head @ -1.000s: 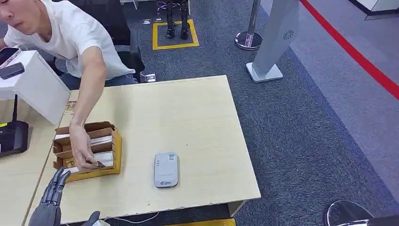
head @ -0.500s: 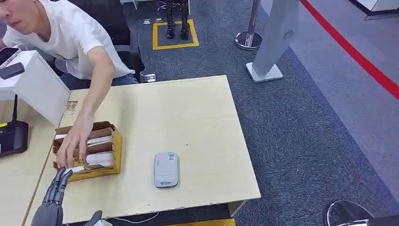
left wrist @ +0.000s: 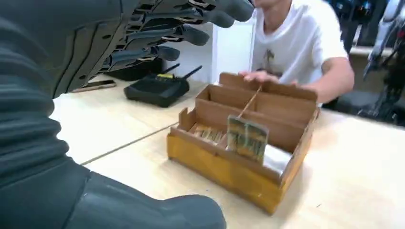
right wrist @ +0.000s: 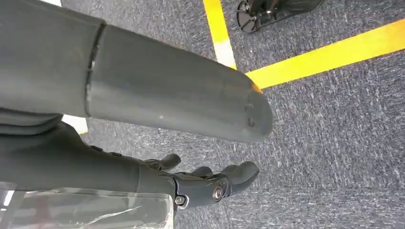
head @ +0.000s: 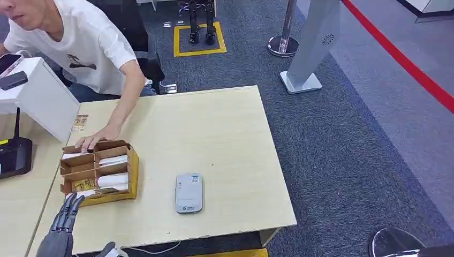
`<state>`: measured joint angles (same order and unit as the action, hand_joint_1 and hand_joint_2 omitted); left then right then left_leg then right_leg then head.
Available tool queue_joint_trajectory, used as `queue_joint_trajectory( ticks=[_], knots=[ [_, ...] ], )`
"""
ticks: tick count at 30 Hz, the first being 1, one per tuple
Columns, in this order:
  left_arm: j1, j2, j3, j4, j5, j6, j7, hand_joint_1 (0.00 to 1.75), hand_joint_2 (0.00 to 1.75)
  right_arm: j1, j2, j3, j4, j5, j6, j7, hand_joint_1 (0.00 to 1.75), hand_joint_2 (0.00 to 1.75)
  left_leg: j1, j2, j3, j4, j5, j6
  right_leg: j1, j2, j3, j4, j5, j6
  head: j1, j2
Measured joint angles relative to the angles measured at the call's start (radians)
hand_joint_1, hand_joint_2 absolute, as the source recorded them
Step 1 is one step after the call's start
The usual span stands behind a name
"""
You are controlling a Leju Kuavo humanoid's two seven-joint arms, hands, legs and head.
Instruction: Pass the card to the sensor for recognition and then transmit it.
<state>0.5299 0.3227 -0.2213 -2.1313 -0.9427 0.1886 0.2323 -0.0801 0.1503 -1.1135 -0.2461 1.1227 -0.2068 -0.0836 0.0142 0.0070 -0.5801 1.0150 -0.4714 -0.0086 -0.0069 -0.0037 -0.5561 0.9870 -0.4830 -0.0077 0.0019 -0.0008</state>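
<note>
A brown compartment box (head: 133,170) sits at the table's left side, holding white and patterned cards. One greenish patterned card (left wrist: 246,138) stands upright in the box's (left wrist: 224,171) near compartment. The card sensor (head: 189,193), a flat grey-white device, lies right of the box near the front edge. My left hand (head: 63,220) hovers just in front of the box's near left corner, fingers (left wrist: 181,28) spread and holding nothing. My right hand (right wrist: 205,183) hangs over the grey carpet with nothing in it. A person's hand (head: 93,141) rests on the box's far edge.
The person in a white shirt (head: 91,43) leans in from the far left. A black device with an antenna (head: 13,155) and a white box (head: 37,99) stand on the adjoining left table. A small card (head: 80,122) lies beyond the box. A grey post (head: 310,53) stands on the carpet.
The person's hand has pulled back from the box's near compartment to its far edge, leaving a card standing there. My left hand has barely moved.
</note>
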Motion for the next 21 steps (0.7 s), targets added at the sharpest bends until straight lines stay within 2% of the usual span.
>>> queue_joint_trajectory(
  ticks=[6,12,21],
  knots=[
    [-0.040,0.016,0.040,0.069,-0.009,-0.058,0.000,0.00,1.75,-0.003,0.000,0.002,0.000,0.024,0.004,0.002,0.00,0.00,0.000,-0.001,0.000,0.000,0.000,0.000,0.000,-0.001,0.000,0.000,0.000,0.000,0.000,0.000],
    [-0.152,0.014,0.060,0.178,-0.048,-0.138,-0.038,0.00,1.75,-0.011,0.000,0.010,0.000,0.046,0.007,0.006,0.00,0.00,0.000,-0.001,0.000,0.000,0.000,0.000,0.000,-0.001,0.001,0.000,0.001,0.000,0.000,0.000],
    [-0.295,0.007,0.060,0.302,-0.099,-0.193,-0.061,0.00,1.75,-0.024,0.000,0.034,0.000,0.071,0.015,0.023,0.00,0.00,0.000,-0.001,0.001,0.000,0.001,0.000,0.000,-0.001,0.001,0.000,0.001,0.000,0.000,0.000]
  ],
)
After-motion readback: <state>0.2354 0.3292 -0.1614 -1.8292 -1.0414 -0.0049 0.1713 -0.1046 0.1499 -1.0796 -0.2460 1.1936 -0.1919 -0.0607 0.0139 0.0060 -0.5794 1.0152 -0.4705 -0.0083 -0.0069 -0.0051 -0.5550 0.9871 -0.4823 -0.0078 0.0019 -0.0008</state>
